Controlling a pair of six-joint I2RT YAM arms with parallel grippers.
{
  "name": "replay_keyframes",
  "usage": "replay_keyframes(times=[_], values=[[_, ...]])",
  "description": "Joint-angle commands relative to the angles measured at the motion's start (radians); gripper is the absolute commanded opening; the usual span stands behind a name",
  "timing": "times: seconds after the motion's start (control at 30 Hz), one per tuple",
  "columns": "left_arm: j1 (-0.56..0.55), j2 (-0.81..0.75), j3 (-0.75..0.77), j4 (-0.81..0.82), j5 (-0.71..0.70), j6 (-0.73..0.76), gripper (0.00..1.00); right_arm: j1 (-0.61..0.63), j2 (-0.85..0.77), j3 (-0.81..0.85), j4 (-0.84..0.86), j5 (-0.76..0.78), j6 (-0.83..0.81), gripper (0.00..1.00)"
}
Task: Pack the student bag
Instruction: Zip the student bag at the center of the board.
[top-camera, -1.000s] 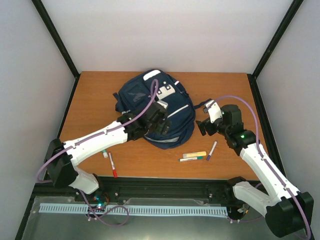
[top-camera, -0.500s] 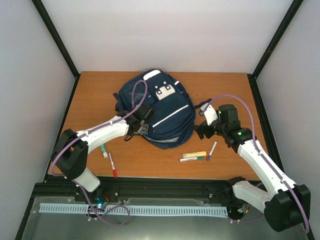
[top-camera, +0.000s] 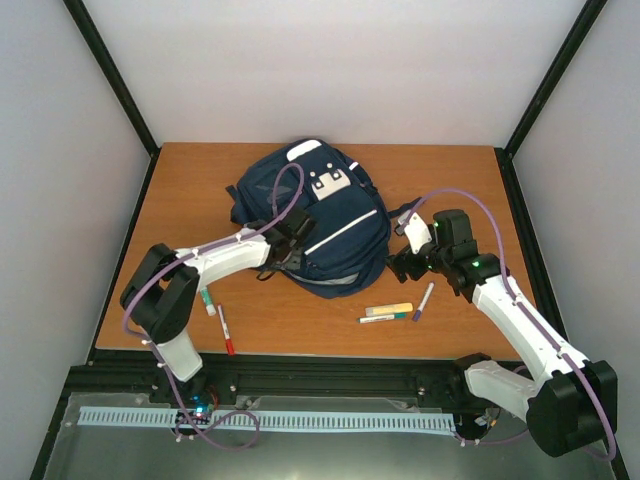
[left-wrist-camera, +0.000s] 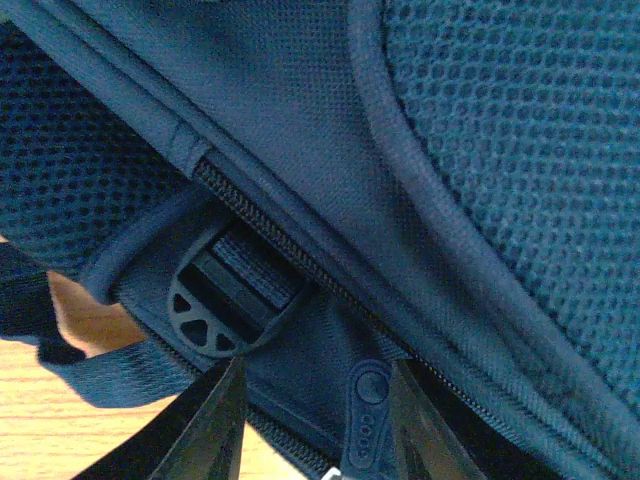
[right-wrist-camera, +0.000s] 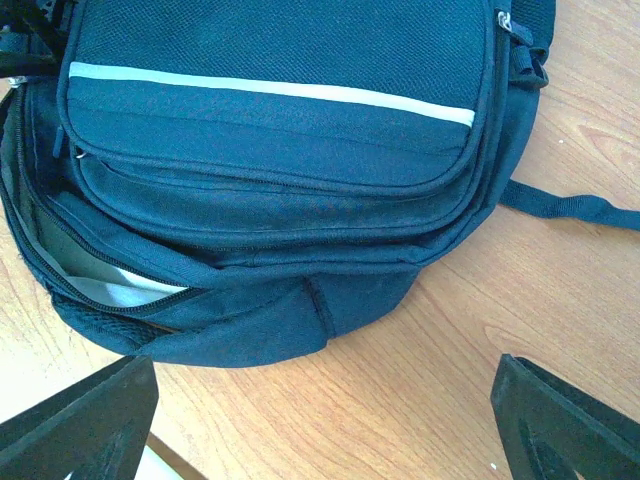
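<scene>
Currently left gripper (left-wrist-camera: 315, 430) against student bag (top-camera: 340, 215), right gripper (top-camera: 402, 262) just beside.

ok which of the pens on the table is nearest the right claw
The white marker with the purple cap, close by the right claw; the other pens lie further left.

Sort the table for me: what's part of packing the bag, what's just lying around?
Job in hand: student bag; its zipper pull, between the left fingers.
Lying about, untouched (probably to pack later): red pen, green-capped marker, yellow highlighter, another green-and-white marker, purple pen.
</scene>
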Motion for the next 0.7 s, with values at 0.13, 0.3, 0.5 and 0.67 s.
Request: replay_keyframes(times=[0.13,0.3,0.5,0.67], values=[[0.005,0.049,0.057,0.013,0.031,-0.017,0.39,-0.008,-0.001,0.028,-0.006,-0.018,-0.012,0.93],[0.003,0.068,0.071,0.014,0.086,0.001,0.52,-0.008,0.005,0.028,-0.009,-0.022,-0.012,0.93],[0.004,0.073,0.069,0.005,0.087,-0.001,0.48,-0.008,0.01,0.031,-0.012,-0.028,-0.014,0.92],[0.003,0.068,0.062,-0.001,0.077,-0.003,0.32,-0.008,0.016,0.032,-0.014,-0.031,-0.015,0.92]])
